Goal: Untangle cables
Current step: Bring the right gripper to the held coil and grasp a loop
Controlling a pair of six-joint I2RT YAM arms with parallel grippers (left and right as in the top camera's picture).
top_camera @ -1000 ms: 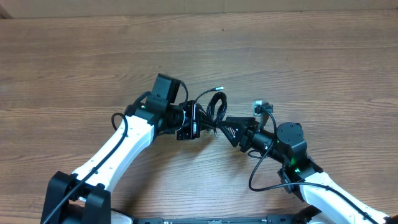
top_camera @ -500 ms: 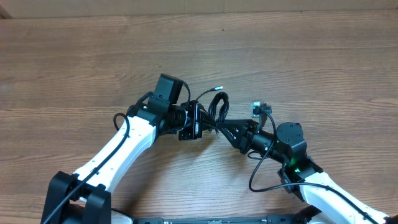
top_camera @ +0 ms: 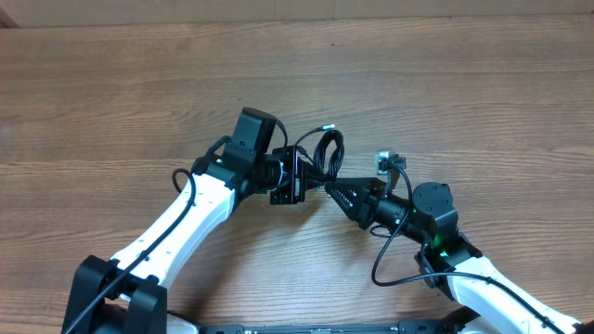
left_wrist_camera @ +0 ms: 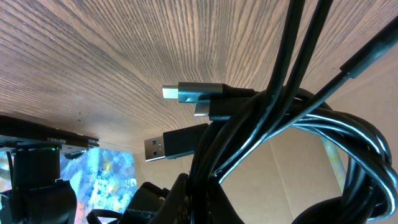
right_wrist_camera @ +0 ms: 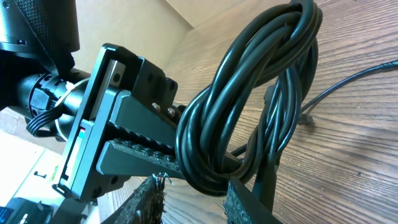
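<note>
The cables (top_camera: 327, 148) are thin black cords wound into one tangled coil, held well above the table. My left gripper (top_camera: 311, 178) is shut on the coil's lower strands. In the left wrist view the cables (left_wrist_camera: 273, 124) rise from the left gripper (left_wrist_camera: 208, 202), and three plugs (left_wrist_camera: 186, 93) stick out to the left. My right gripper (top_camera: 332, 190) points up-left just under the coil. In the right wrist view the coil (right_wrist_camera: 249, 106) hangs right above the right gripper (right_wrist_camera: 194, 186). Its jaws stand apart with bare wood between them, and one fingertip (right_wrist_camera: 239, 193) is next to the lowest loop.
One loose cable end with a silver plug (top_camera: 327, 131) pokes out above the coil. A small grey camera (top_camera: 387, 160) sits on the right arm's wrist. The wooden table (top_camera: 464, 93) stretches away at the back and to both sides.
My left gripper carried the coil slightly right and away. The right gripper's jaws narrowed and closed in under the coil.
</note>
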